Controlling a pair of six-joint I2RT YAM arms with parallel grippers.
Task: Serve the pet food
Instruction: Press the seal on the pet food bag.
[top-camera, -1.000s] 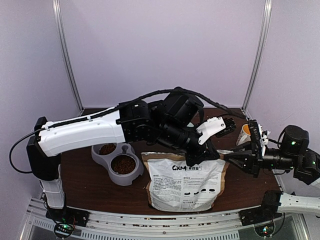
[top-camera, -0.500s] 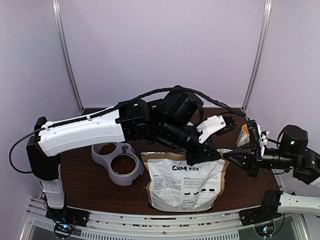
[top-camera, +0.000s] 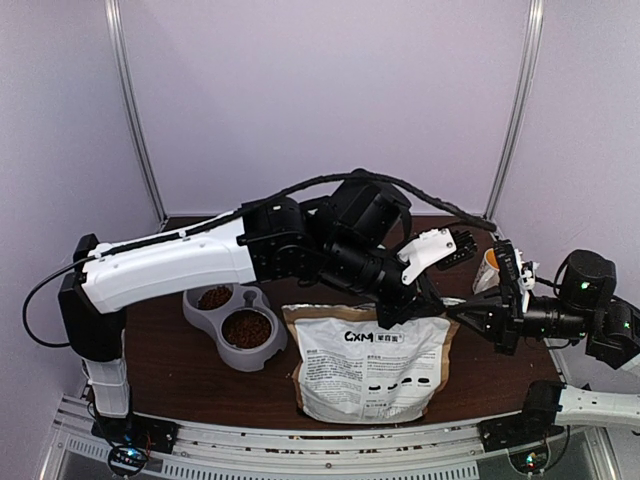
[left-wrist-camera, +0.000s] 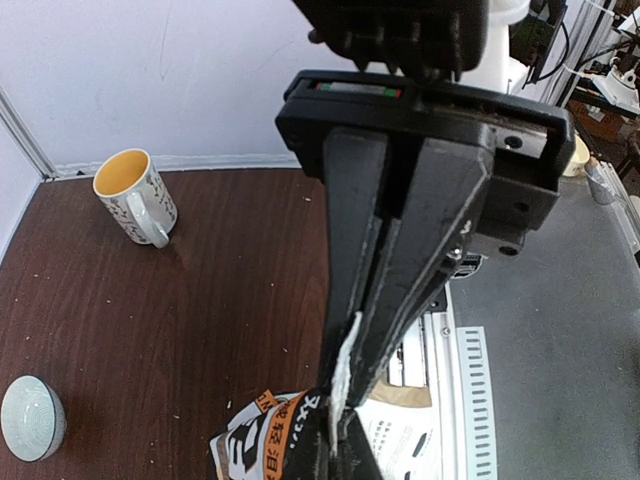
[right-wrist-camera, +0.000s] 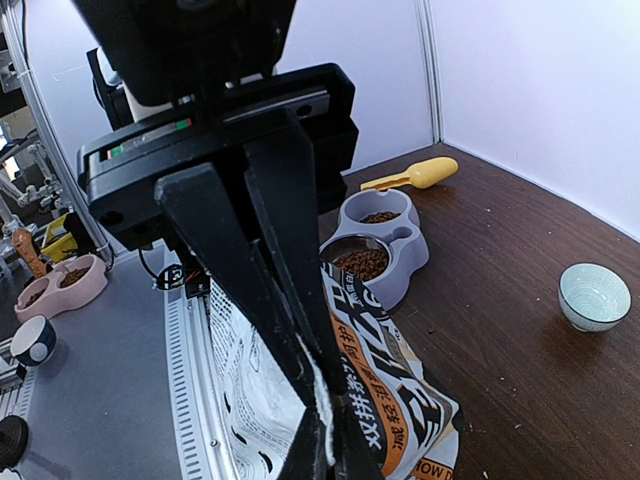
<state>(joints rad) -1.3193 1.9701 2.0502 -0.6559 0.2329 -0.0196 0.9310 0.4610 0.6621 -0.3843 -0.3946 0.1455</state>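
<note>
The pet food (top-camera: 246, 328) is dark-brown kibble filling both cups of a grey double bowl (top-camera: 262, 348) at the table's left; it also shows in the right wrist view (right-wrist-camera: 362, 262). A silver-white printed bag (top-camera: 370, 370) with orange trim stands at front centre. My left gripper (top-camera: 418, 308) reaches across and is shut on the bag's top edge, as the left wrist view (left-wrist-camera: 345, 400) shows. My right gripper (top-camera: 462, 318) is shut on the same top edge at its right corner, as the right wrist view (right-wrist-camera: 325, 430) shows. The two grips sit close together.
A patterned mug (top-camera: 487, 268) with a yellow inside stands at the back right, also in the left wrist view (left-wrist-camera: 135, 195). A small pale bowl (right-wrist-camera: 593, 295) sits on the table. A yellow scoop (right-wrist-camera: 415, 175) lies behind the double bowl. The table's front rail (top-camera: 300, 440) runs below the bag.
My left gripper has shifted slightly up and to the right with the bag's top edge in it. The right arm and the bag's body have barely moved.
</note>
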